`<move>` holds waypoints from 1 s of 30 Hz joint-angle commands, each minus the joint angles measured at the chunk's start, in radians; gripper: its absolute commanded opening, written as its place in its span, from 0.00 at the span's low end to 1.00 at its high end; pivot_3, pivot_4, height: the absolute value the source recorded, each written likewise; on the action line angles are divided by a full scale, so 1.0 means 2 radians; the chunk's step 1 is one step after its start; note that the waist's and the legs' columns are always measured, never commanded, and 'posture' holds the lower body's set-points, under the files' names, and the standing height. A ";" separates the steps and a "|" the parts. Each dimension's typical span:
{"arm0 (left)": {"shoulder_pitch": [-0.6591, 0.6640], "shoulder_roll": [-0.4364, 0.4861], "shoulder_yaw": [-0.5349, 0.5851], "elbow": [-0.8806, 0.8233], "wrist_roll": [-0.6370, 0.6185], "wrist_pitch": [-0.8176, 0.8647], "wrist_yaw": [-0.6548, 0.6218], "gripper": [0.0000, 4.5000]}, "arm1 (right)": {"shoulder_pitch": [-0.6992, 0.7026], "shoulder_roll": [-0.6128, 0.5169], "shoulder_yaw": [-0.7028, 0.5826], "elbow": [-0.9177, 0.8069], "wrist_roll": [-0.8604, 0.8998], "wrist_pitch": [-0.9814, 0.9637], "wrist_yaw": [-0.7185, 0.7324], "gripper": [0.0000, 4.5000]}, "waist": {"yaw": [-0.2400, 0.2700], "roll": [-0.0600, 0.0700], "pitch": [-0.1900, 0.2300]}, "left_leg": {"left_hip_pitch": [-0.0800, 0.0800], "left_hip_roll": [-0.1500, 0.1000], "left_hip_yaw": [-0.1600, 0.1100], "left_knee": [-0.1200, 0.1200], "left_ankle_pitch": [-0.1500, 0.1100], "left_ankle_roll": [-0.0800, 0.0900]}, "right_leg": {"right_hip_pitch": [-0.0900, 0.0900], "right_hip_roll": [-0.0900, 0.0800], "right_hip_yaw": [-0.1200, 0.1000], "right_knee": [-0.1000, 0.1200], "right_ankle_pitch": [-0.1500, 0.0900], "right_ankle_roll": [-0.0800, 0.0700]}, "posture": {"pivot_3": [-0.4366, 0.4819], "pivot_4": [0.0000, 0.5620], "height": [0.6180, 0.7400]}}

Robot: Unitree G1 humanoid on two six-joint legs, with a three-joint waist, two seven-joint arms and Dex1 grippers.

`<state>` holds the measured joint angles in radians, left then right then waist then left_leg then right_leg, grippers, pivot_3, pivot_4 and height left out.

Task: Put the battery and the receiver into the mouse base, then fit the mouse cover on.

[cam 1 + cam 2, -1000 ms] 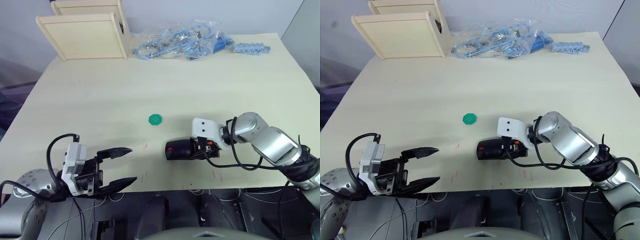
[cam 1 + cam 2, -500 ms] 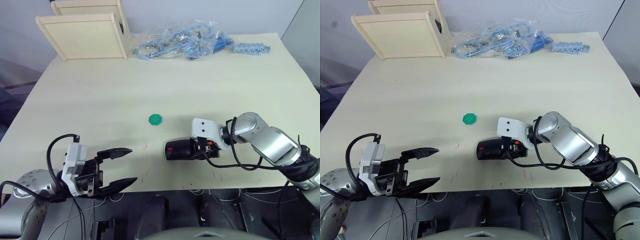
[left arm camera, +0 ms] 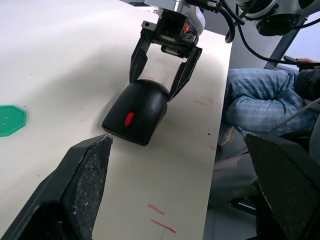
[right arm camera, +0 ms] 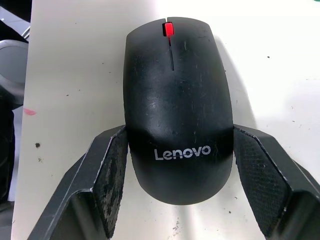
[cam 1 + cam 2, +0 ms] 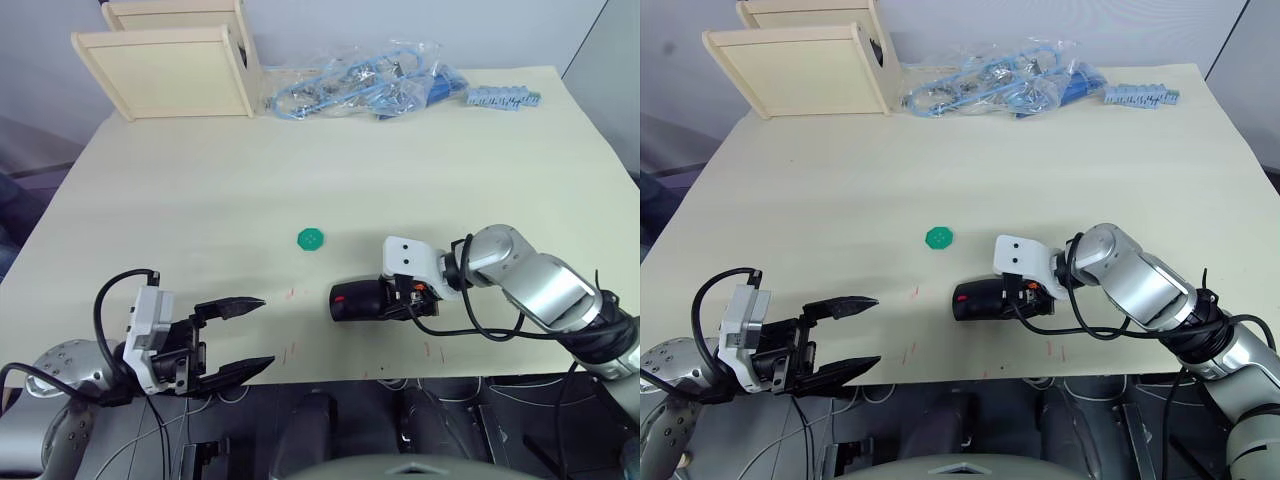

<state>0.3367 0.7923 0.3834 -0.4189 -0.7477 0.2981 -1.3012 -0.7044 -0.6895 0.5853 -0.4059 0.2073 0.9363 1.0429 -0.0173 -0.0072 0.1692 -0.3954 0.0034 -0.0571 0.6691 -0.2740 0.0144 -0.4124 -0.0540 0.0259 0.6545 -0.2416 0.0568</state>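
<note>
Right tool [image 4: 177, 185] clamped around the mouse cover [image 4: 177, 107], resting on the worktop [image 5: 420, 160] near the green disc [image 5: 311, 239]. Left tool [image 5: 243, 335] spread wide, well apart from the disc.

A pale cream table [image 5: 400, 160] is filling most of the scene, lit evenly from above. At eleven o'clock, two light wooden box panels [image 5: 170, 70] are standing at its far edge. At twelve to one o'clock, clear plastic bags of blue parts [image 5: 355, 90] are lying, with a small blue strip [image 5: 503, 97] beside them. Beyond the table a grey wall [image 5: 330, 25] is showing. Small red marks [image 5: 292, 350] are dotting the near edge.
</note>
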 commanded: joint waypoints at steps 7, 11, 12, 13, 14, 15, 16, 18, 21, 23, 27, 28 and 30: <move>-0.002 0.000 0.007 -0.009 -0.004 -0.006 -0.001 1.00 | -0.008 0.002 -0.013 -0.017 0.007 -0.002 0.001 0.84 | 0.000 0.000 0.000 | 0.000 0.000 0.000 0.000 0.000 0.000 | 0.000 0.000 0.000 0.000 0.000 0.000 | 0.48 0.27 1.00; -0.002 0.000 0.007 -0.008 -0.004 -0.006 -0.001 1.00 | -0.009 0.002 -0.013 -0.018 0.006 -0.004 -0.001 0.84 | 0.000 0.000 0.000 | 0.000 0.000 0.000 0.000 0.000 0.000 | 0.000 0.000 0.000 0.000 0.000 0.000 | 0.48 0.27 1.00; -0.002 0.000 0.007 -0.008 -0.004 -0.006 -0.001 1.00 | -0.009 0.002 -0.014 -0.018 0.007 -0.004 0.000 0.84 | 0.000 0.000 0.000 | 0.000 0.000 0.000 0.000 0.000 0.000 | 0.000 0.000 0.000 0.000 0.000 0.000 | 0.48 0.27 1.00; -0.003 0.000 0.007 -0.008 -0.004 -0.006 -0.001 1.00 | -0.009 0.002 -0.014 -0.018 0.007 -0.005 -0.001 0.84 | 0.000 0.000 0.000 | 0.000 0.000 0.000 0.000 0.000 0.000 | 0.000 0.000 0.000 0.000 0.000 0.000 | 0.48 0.27 1.00; -0.004 0.000 0.006 -0.008 -0.004 -0.006 -0.001 1.00 | -0.009 0.001 -0.015 -0.019 0.007 -0.006 0.000 0.84 | 0.000 0.000 0.000 | 0.000 0.000 0.000 0.000 0.000 0.000 | 0.000 0.000 0.000 0.000 0.000 0.000 | 0.48 0.27 1.00; -0.004 0.000 0.006 -0.007 -0.003 -0.006 -0.001 1.00 | -0.008 0.000 -0.017 -0.021 0.007 -0.009 0.000 0.84 | 0.000 0.000 0.000 | 0.000 0.000 0.000 0.000 0.000 0.000 | 0.000 0.000 0.000 0.000 0.000 0.000 | 0.48 0.27 1.00; -0.005 0.000 0.006 -0.007 -0.003 -0.006 -0.001 1.00 | -0.007 0.000 -0.022 -0.022 0.007 -0.018 -0.001 0.84 | 0.000 0.000 0.000 | 0.000 0.000 0.000 0.000 0.000 0.000 | 0.000 0.000 0.000 0.000 0.000 0.000 | 0.48 0.27 1.00; -0.005 0.000 0.007 -0.006 -0.003 -0.006 -0.001 1.00 | 0.000 0.002 -0.043 -0.028 0.021 -0.022 0.001 0.84 | 0.000 0.000 0.000 | 0.000 0.000 0.000 0.000 0.000 0.000 | 0.000 0.000 0.000 0.000 0.000 0.000 | 0.48 0.27 1.00; -0.004 0.000 0.008 -0.006 -0.003 -0.006 -0.001 1.00 | 0.015 0.011 -0.076 -0.037 0.047 -0.039 0.002 0.84 | 0.000 0.000 0.000 | 0.000 0.000 0.000 0.000 0.000 0.000 | 0.000 0.000 0.000 0.000 0.000 0.000 | 0.48 0.27 1.00; -0.003 0.000 0.009 -0.006 -0.003 -0.007 -0.002 1.00 | 0.021 0.025 -0.092 -0.040 0.061 -0.042 -0.006 0.84 | 0.000 0.000 0.000 | 0.000 0.000 0.000 0.000 0.000 0.000 | 0.000 0.000 0.000 0.000 0.000 0.000 | 0.48 0.27 1.00; -0.006 0.000 0.009 -0.002 -0.003 -0.006 -0.001 1.00 | 0.017 0.060 -0.096 -0.043 0.082 -0.018 -0.025 0.78 | 0.000 0.000 0.000 | 0.000 0.000 0.000 0.000 0.000 0.000 | 0.000 0.000 0.000 0.000 0.000 0.000 | 0.48 0.27 1.00; -0.007 0.000 0.009 -0.001 -0.003 -0.006 -0.001 1.00 | 0.016 0.065 -0.094 -0.045 0.083 -0.015 -0.028 0.72 | 0.000 0.000 0.000 | 0.000 0.000 0.000 0.000 0.000 0.000 | 0.000 0.000 0.000 0.000 0.000 0.000 | 0.48 0.27 1.00; -0.008 0.000 0.009 0.001 -0.002 -0.006 -0.001 1.00 | 0.017 0.076 -0.077 -0.046 0.080 -0.015 -0.036 0.57 | 0.000 0.000 0.000 | 0.000 0.000 0.000 0.000 0.000 0.000 | 0.000 0.000 0.000 0.000 0.000 0.000 | 0.48 0.27 1.00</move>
<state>0.3179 0.7923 0.3834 -0.4173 -0.7473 0.2976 -1.3022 -0.6567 -0.5431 0.4252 -0.4611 0.3607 0.9061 0.9819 -0.0174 -0.0073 0.1693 -0.3955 0.0036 -0.0573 0.6691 -0.2739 0.0144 -0.4124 -0.0540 0.0259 0.6545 -0.2416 0.0569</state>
